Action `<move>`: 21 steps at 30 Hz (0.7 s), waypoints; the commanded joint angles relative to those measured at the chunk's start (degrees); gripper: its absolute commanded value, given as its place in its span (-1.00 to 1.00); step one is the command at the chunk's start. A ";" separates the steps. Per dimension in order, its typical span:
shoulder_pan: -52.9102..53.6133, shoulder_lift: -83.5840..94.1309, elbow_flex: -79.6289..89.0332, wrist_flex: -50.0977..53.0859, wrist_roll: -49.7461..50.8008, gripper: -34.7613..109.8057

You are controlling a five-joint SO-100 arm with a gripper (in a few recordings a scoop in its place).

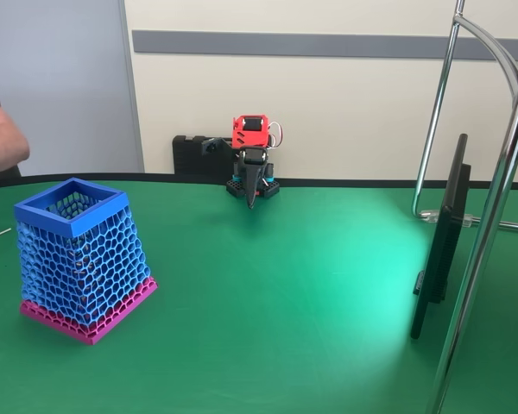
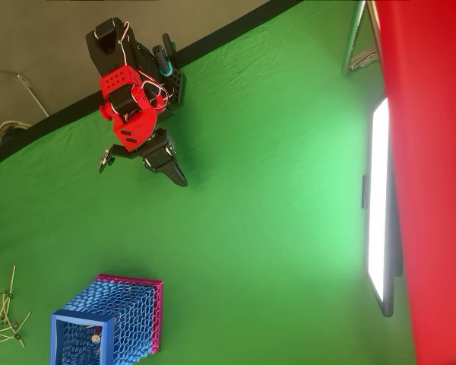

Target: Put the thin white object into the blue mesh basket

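At the far table edge in the fixed view, the claw (image 1: pixel 253 200) points down, apparently closed and empty, well apart from the blue mesh basket (image 1: pixel 80 259). From overhead, thin white sticks (image 2: pixel 1 315) lie clustered just beside the basket; which one is the thin white object cannot be told, so the arm appears parked

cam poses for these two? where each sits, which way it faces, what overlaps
Fixed view: low at the table's near edge, facing the wall; the arm folded at the far edge, tool pointing down, a person's hand at the left edge.
Overhead view: above, looking down on the green table; the arm at top left, tool.
Shared: arm, blue mesh basket, monitor.
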State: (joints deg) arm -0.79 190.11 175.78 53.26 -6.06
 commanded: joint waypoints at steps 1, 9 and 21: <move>0.18 0.35 0.35 -1.93 0.62 -0.51; 0.18 0.35 0.88 -3.52 0.44 -0.51; 0.18 0.35 0.88 -3.78 1.32 -0.51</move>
State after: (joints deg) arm -0.79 190.11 176.22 50.54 -5.01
